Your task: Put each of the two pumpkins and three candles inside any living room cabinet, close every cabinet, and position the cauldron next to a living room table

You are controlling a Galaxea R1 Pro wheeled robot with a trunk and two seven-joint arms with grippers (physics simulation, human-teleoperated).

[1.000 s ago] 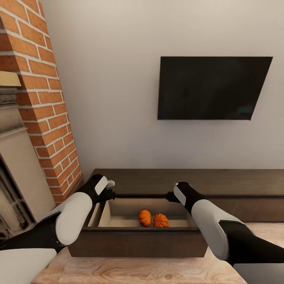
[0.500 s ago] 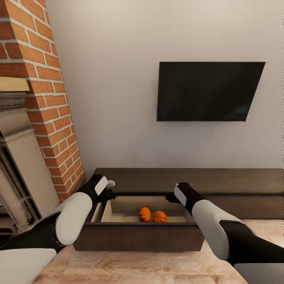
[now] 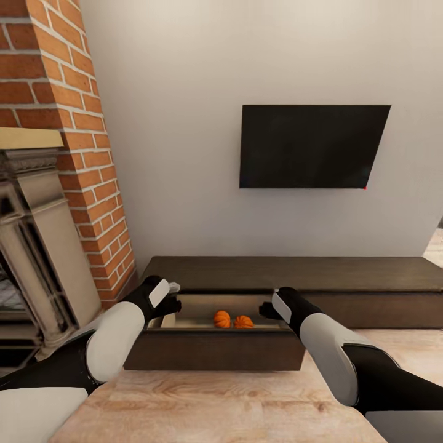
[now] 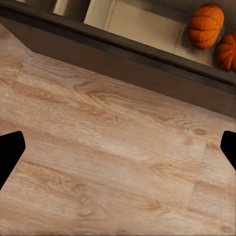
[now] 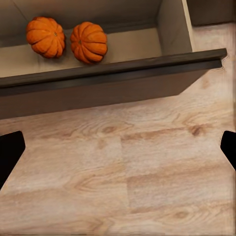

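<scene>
1. The cabinet [image 3: 295,274] is a long, low, dark-brown unit standing against the white wall, below a black wall-mounted screen [image 3: 311,146].
2. One drawer [image 3: 212,349] at the cabinet's left end stands pulled out over the wood-plank floor [image 3: 215,406]. Its inside is pale tan.
3. Two orange pumpkins [image 3: 222,319] [image 3: 243,322] lie inside the open drawer, side by side and just beside each other, near the drawer's middle. Both rest on the drawer bottom tipped on their sides.
4. The left hand [image 3: 172,298] hangs above the drawer's left corner. In the left wrist view only the two dark fingertips [image 4: 10,152] show, at opposite edges of the picture, so the fingers are spread wide with nothing between them. That view looks down on the floor, the drawer front and the pumpkins.
5. The right hand [image 3: 266,309] hangs above the drawer's right end. In the right wrist view its fingertips [image 5: 10,150] also sit at opposite edges, spread wide and empty.
6. A red-brick chimney [image 3: 74,141] with a grey fireplace surround [image 3: 34,246] stands left of the cabinet.
</scene>
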